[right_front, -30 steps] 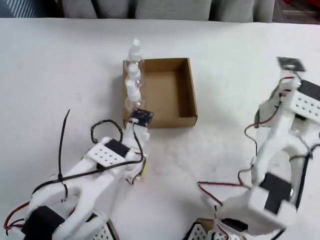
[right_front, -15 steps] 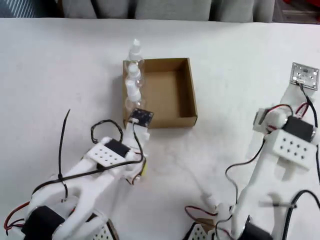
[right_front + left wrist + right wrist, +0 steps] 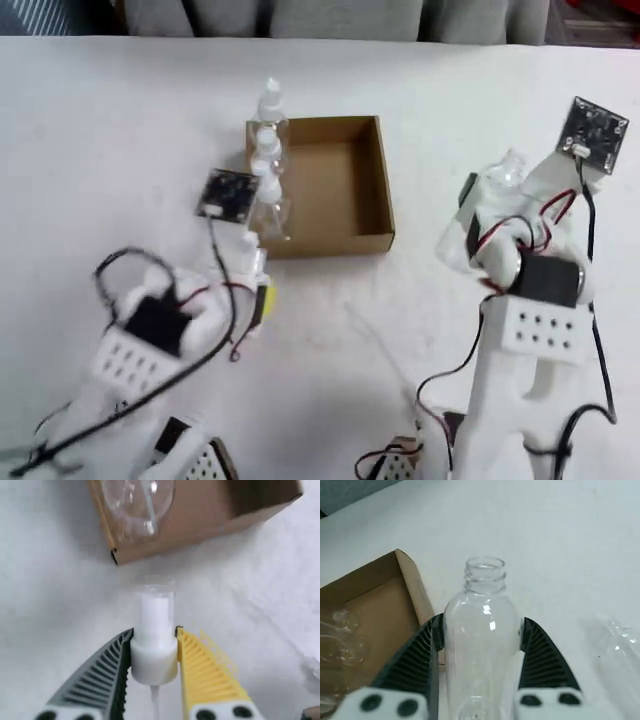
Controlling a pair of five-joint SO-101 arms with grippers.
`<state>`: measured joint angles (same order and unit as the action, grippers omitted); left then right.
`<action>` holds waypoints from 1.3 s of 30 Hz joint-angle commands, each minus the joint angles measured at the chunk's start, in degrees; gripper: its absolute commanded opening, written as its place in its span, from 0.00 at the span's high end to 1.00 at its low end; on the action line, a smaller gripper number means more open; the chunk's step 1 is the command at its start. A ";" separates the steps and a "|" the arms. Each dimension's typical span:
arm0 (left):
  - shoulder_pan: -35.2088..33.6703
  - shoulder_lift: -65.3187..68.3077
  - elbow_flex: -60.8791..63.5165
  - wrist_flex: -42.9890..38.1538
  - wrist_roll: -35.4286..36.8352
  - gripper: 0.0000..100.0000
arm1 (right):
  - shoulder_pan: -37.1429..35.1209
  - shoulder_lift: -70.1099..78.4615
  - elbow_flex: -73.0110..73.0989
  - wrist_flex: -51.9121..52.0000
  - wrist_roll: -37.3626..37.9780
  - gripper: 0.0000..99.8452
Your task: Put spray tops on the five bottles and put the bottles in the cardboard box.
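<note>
The spray top (image 3: 153, 652) is clamped between the two fingers of my left pincer (image 3: 153, 631), just off the near left corner of the cardboard box (image 3: 385, 200). My right pincer (image 3: 481, 625) grips an uncapped clear bottle (image 3: 482, 605) by its body, to the right of the box and apart from it. Capped bottles (image 3: 267, 165) line the box's left wall. The box rests on the white tabletop (image 3: 120, 130).
</note>
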<state>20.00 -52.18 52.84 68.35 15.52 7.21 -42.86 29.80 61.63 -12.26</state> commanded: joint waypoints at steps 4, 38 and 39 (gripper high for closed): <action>-3.91 -18.33 -10.37 3.08 -7.65 0.98 | -10.07 -11.30 4.66 -1.45 10.99 0.97; 4.97 9.89 -52.13 -35.25 -8.70 0.98 | -42.24 -60.26 58.90 -42.86 14.24 0.97; 5.67 9.89 -50.29 -35.96 -8.70 0.98 | -42.24 -60.26 59.43 -42.86 14.24 0.97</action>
<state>22.46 -43.82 -2.02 37.32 7.08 -34.55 -102.46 89.23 20.04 1.19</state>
